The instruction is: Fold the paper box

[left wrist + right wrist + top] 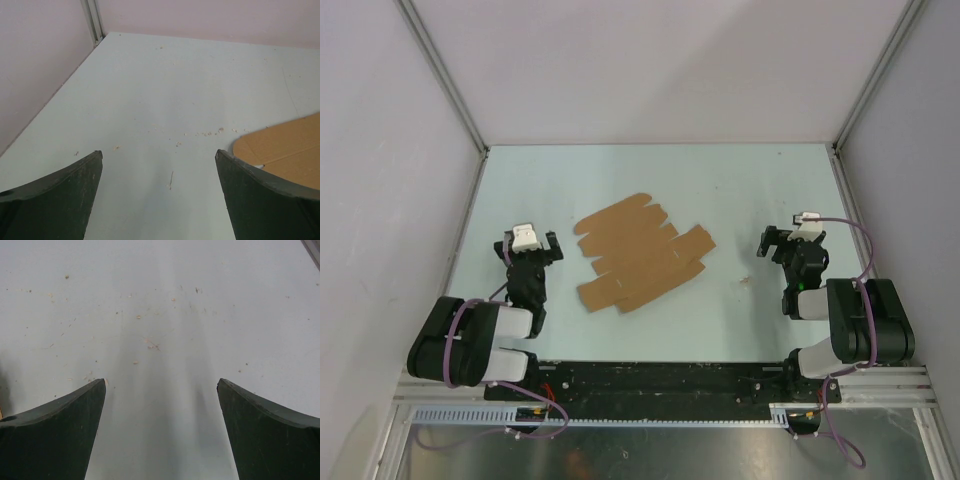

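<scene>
The paper box (pixel 640 254) is a flat brown die-cut cardboard sheet with flaps and tabs. It lies unfolded on the pale table between the two arms. One rounded corner of it shows at the right of the left wrist view (pixel 287 152). My left gripper (pixel 528 248) is open and empty, just left of the sheet. In its own view the left gripper (pixel 159 155) has bare table between the fingers. My right gripper (pixel 792 240) is open and empty, some way right of the sheet. The right gripper (pixel 161 382) sees mostly table.
White walls with metal corner posts (pixel 445 75) enclose the table on the left, back and right. Small cardboard crumbs (pixel 207 133) lie scattered on the surface. The arm bases sit on a black rail (pixel 660 380) at the near edge.
</scene>
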